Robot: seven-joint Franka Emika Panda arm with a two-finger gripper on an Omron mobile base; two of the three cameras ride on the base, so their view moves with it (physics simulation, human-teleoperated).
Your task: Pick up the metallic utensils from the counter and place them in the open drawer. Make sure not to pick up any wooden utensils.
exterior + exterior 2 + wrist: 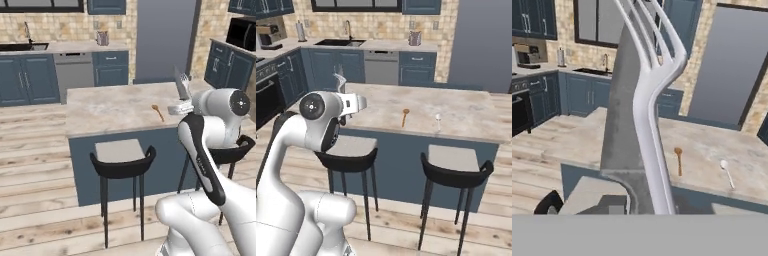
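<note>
The gripper (181, 100) grasps two thin metal pieces at their lower ends, a broad-bladed knife (623, 115) and a fork (649, 100), both rising above the fingers; stiff, light and slick, they look liable to pivot; the silvery spoon (727, 172) lies on the counter (702, 150) well beyond the fingers, near the wooden spoon (679, 159); it is best pinched mid-handle.

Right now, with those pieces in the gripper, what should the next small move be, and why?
Probably carry them toward the drawer: the gripper stands raised over the counter holding a knife and fork upright, so nothing needs grasping yet; the metal spoon can wait.
</note>
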